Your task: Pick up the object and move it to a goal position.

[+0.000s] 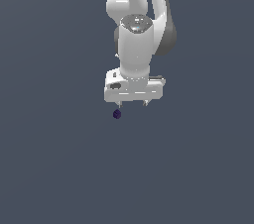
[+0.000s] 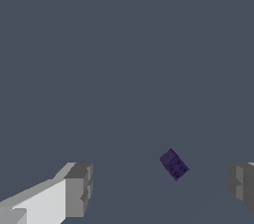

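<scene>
The desk (image 1: 49,168) is a flat, uniform slate grey-blue plane that fills the whole of both views. It carries no markings, edges or texture, and no walls or other room features show beyond it.

The white Panda arm reaches down from the top of the exterior view, its wrist pointing straight down and ending in the claw (image 1: 132,104). Two short fingertips (image 1: 119,104) poke out below the broad white hand body, standing well apart from each other, so the claw is spread wide and grips nothing. In the wrist view the same gap shows plainly: one grey finger pad (image 2: 79,191) at one side of the picture and the other pad just entering at the opposite edge, with desk and the cube between them.

The cube (image 1: 117,114) is a tiny dark purple-blue block, about as wide as one fingertip. In the exterior view it sits just below the fingertip on the exterior view's left, near it but not touching. In the wrist view the cube (image 2: 173,164) lies between the two pads, nearer to the pad at the picture's edge, turned at an angle to the finger line, and clear of both pads.
</scene>
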### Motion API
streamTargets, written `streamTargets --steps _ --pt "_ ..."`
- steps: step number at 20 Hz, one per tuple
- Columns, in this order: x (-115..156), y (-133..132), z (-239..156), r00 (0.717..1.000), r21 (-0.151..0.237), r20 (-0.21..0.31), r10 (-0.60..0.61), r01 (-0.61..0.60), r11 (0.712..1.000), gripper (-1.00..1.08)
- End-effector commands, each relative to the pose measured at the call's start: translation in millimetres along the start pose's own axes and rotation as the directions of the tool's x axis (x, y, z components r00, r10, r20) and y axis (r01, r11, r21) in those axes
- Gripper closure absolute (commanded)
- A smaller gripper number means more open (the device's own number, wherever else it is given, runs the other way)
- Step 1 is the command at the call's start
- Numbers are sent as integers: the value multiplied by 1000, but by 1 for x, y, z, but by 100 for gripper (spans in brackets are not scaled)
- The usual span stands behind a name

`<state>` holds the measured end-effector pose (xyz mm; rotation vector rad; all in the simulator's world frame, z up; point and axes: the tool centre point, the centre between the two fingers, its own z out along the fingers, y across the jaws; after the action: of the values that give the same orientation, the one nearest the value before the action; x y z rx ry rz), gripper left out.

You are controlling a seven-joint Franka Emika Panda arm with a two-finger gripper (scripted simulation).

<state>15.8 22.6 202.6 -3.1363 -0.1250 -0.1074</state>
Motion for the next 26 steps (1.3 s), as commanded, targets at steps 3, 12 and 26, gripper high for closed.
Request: streamTargets --steps 3,12,26 --pt "0 -1 -1 1000 1 -2 0 0 1000 -92" --pt "5 -9 -14 1000 18 -29 5 -4 1000 -92" --pt "-4 5 8 995 9 -14 -96 97 995 -92"
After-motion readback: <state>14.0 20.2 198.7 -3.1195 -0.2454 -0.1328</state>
